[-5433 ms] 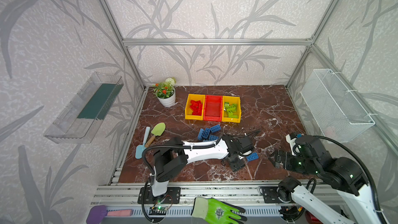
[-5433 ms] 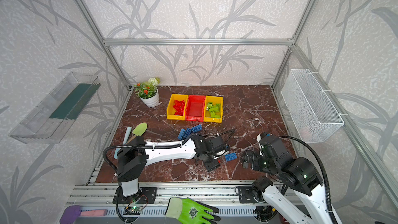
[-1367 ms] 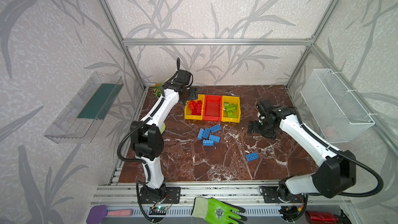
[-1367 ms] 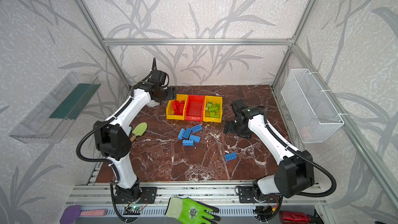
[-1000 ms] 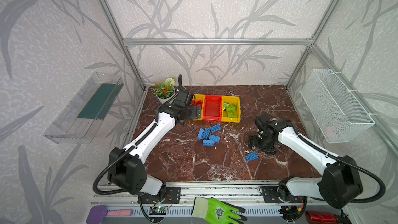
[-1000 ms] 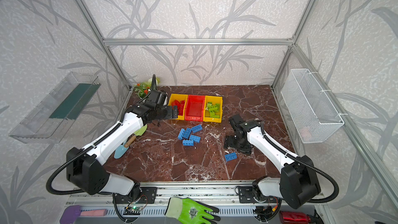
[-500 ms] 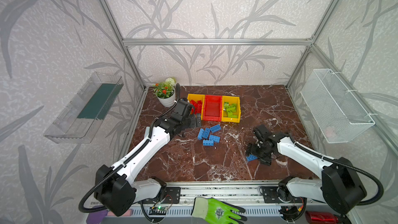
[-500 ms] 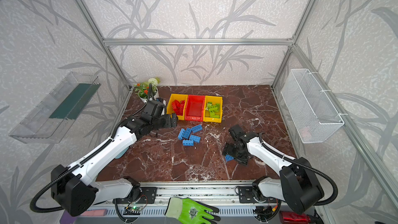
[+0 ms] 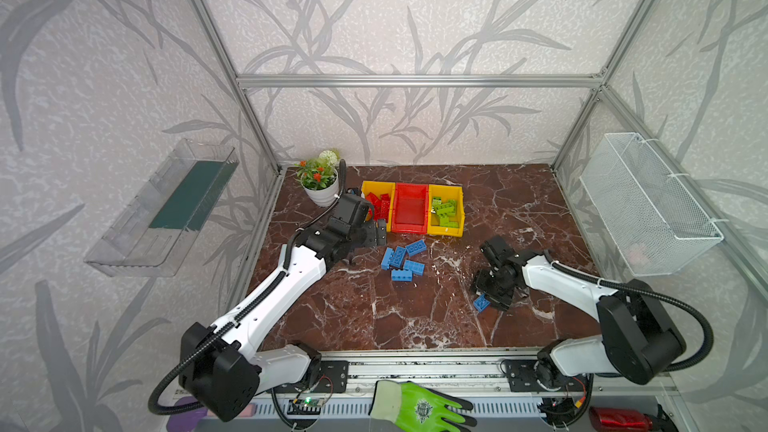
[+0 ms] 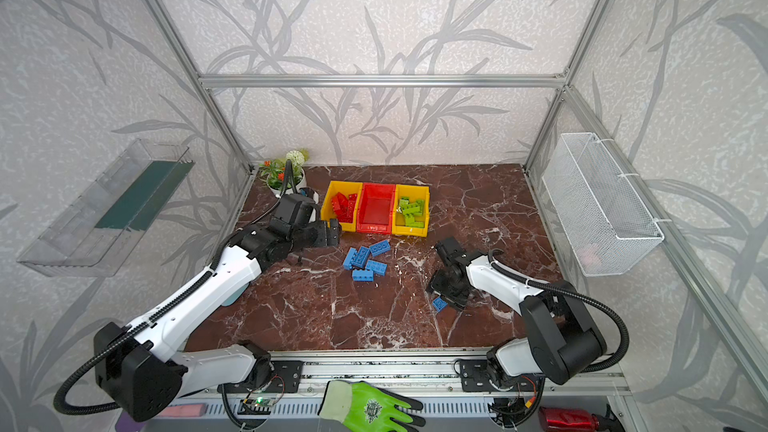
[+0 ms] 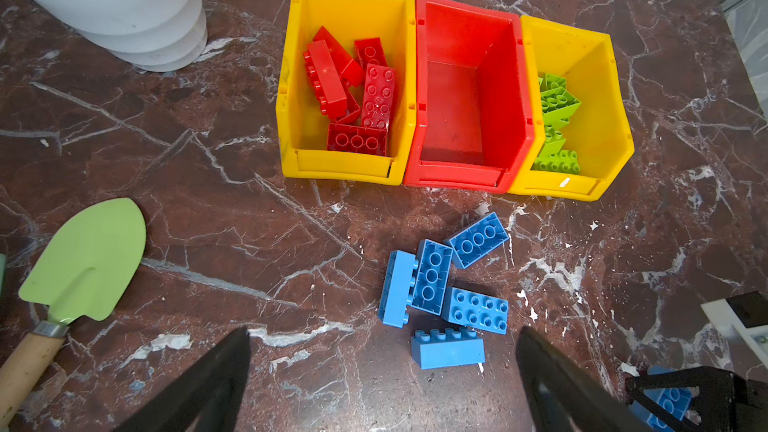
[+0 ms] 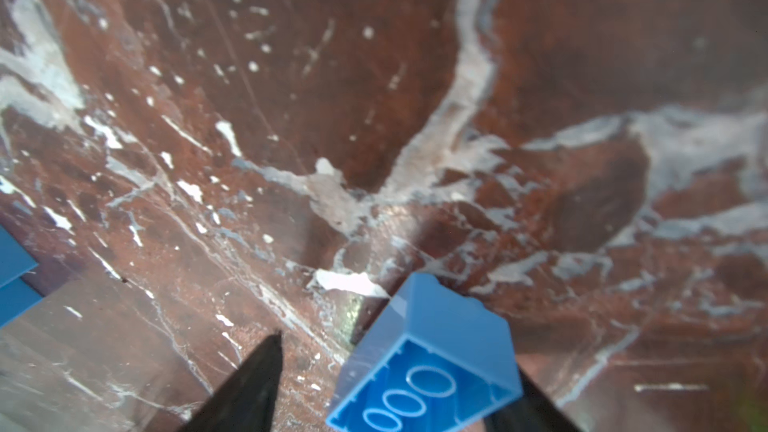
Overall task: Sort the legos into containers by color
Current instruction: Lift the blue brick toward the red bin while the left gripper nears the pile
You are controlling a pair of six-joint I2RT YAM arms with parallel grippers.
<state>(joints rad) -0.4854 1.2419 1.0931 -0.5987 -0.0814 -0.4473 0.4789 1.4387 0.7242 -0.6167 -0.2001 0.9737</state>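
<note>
The blue brick (image 12: 436, 317) lies upside down on the surface (image 12: 374, 76), inside the right end effector (image 12: 397, 357), which is open. Only one jaw touches it, so a squeeze could shove or tip it away. The left end effector (image 11: 384, 330) is open and empty.

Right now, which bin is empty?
The red middle bin: bare inside. Left yellow bin holds red bricks, right yellow bin green bricks.

Three plastic bins (image 11: 415, 76) sit in a row: one yellow bin (image 11: 345, 168) with red bumpy bricks (image 11: 376, 97), a red bin (image 11: 453, 178) in between, the other yellow bin (image 11: 598, 118) with green bricks (image 11: 555, 105). Five blue bricks (image 11: 432, 280) lie nearby on the brown marble table (image 11: 208, 160). The black fingers (image 11: 216, 384) of the left gripper (image 11: 384, 332) are wide apart.
</note>
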